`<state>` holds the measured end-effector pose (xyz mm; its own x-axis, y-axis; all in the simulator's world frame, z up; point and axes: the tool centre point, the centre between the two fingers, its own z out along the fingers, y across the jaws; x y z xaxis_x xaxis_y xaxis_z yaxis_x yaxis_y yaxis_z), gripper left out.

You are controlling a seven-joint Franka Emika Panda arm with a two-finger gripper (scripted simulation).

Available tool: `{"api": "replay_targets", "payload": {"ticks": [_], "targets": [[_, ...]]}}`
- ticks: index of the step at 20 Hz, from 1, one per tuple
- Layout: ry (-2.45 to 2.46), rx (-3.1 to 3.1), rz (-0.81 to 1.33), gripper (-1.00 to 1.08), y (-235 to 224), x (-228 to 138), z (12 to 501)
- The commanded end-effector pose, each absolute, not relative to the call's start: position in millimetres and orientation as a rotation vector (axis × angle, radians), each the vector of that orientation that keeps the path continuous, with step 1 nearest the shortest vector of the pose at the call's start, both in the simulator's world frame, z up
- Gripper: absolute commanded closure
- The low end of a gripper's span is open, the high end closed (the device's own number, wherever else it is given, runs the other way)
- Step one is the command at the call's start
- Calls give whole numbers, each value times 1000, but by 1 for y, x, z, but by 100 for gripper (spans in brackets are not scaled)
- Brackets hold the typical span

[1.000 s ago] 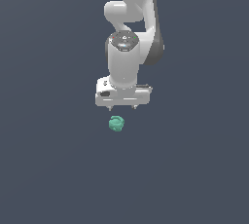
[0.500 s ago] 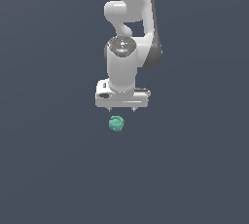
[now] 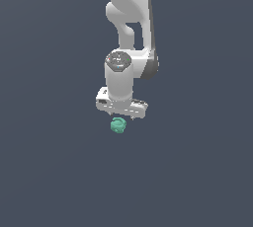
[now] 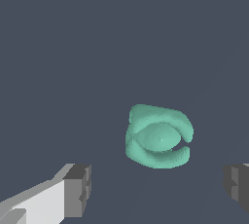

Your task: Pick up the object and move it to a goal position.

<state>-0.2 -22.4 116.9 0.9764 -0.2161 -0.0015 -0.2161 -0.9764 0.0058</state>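
While the arm hangs over the grey floor:
Gripper: jaws spread wide, holding nothing.
Object: teal blob on the floor, directly beneath the gripper, apart from both fingers.
Alignment: roughly centred between them; no clear long axis.

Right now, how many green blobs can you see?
1. The blob sits just under the gripper, between its open jaws in the wrist view. Nothing else seems hidden.

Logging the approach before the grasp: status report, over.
Gripper open, fingers wide apart, nothing held. Teal object lies between the finger lines, untouched, just below the hand in the exterior view. Nothing in the way.
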Motion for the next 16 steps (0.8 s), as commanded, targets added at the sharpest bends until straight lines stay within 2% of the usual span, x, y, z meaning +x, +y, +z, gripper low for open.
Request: {"api": "replay_targets", "payload": {"ticks": [1,16], "targets": [[-426,3110,-2,-92,-25,-1,107],[-560,3091,-1,-92,-30,-4,84]]}}
